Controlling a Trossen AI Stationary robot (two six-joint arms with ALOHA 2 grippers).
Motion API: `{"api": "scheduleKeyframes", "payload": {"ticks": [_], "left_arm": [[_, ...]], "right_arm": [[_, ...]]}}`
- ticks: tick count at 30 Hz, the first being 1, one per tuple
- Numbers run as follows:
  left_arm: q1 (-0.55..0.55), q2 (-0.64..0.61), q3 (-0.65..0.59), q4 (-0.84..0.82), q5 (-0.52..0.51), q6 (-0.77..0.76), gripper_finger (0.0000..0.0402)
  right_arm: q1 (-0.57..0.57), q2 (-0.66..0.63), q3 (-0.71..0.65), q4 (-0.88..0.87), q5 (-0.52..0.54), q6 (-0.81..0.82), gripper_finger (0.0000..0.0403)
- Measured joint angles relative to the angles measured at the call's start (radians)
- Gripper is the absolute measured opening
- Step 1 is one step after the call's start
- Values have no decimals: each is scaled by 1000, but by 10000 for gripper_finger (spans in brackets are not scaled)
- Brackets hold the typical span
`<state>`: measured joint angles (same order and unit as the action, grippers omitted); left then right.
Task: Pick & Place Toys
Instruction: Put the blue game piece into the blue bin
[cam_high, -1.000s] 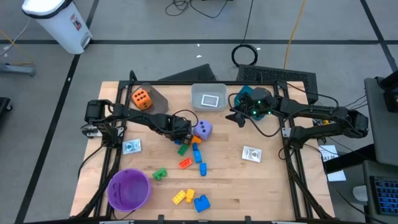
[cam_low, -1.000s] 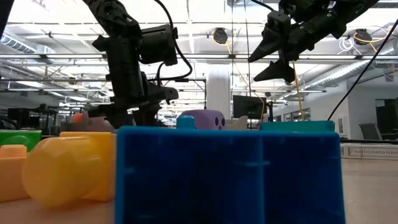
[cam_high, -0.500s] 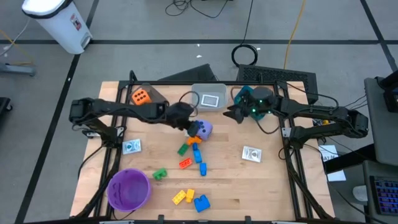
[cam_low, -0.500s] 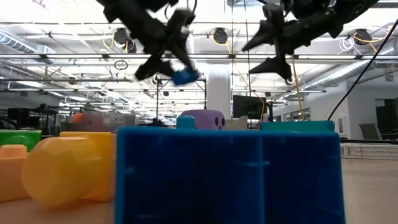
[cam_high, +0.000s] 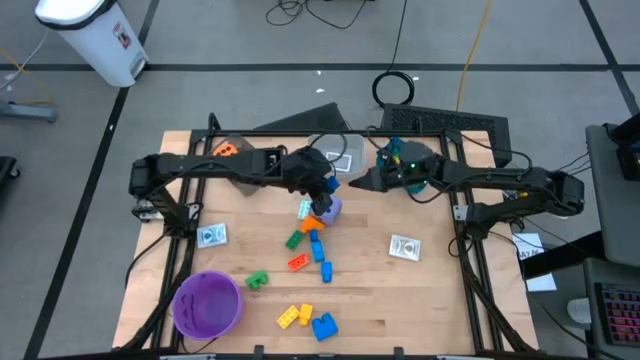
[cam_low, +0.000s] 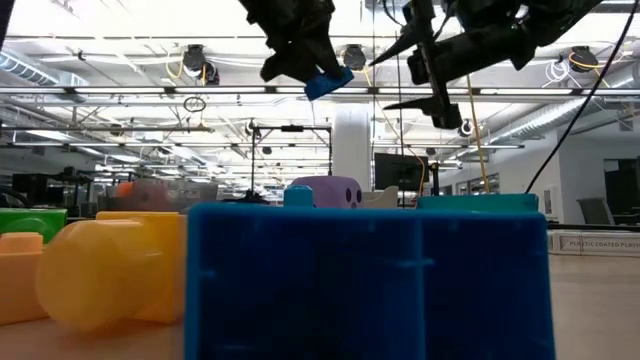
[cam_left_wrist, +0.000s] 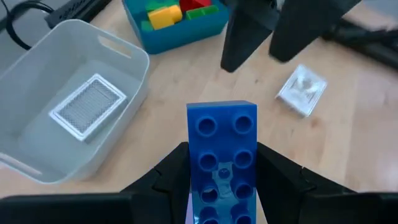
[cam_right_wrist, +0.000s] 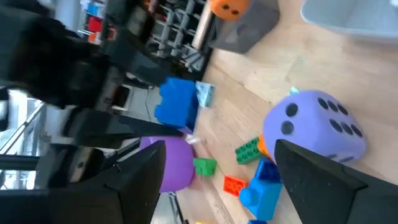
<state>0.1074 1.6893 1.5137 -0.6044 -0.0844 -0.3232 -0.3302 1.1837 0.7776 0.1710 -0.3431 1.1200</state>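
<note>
Plastic, light and stiff — the blue brick (cam_left_wrist: 221, 158) is pinched across its long sides by the left gripper (cam_high: 318, 189), high above the table at 12 o'clock. Smooth walls could slip. Right gripper (cam_high: 372, 180), at 1 o'clock, is spread empty — the brick's lower end is cut off.

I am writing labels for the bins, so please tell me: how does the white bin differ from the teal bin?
The white bin is pale, wide and shallow-looking; the teal bin is blue-green and looks smaller. The white bin holds one flat whitish card, while the teal bin holds yellow, red and green bricks. Both are open-topped and stand side by side on the wooden table.
</note>
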Motion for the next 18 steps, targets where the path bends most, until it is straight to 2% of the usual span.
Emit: {"api": "scheduleKeyframes", "payload": {"ticks": [7,12,18], "left_arm": [[-19,70,105,-66,-23,131,149],[-33,74,115,-68,-60,172,149],[-30,74,115,-75,-74,193,149]], "right_arm": [[6,70,0,110,0,41,293],[5,95,0,216,-15,73,293],[12,95,0,221,-27,92,293]]}}
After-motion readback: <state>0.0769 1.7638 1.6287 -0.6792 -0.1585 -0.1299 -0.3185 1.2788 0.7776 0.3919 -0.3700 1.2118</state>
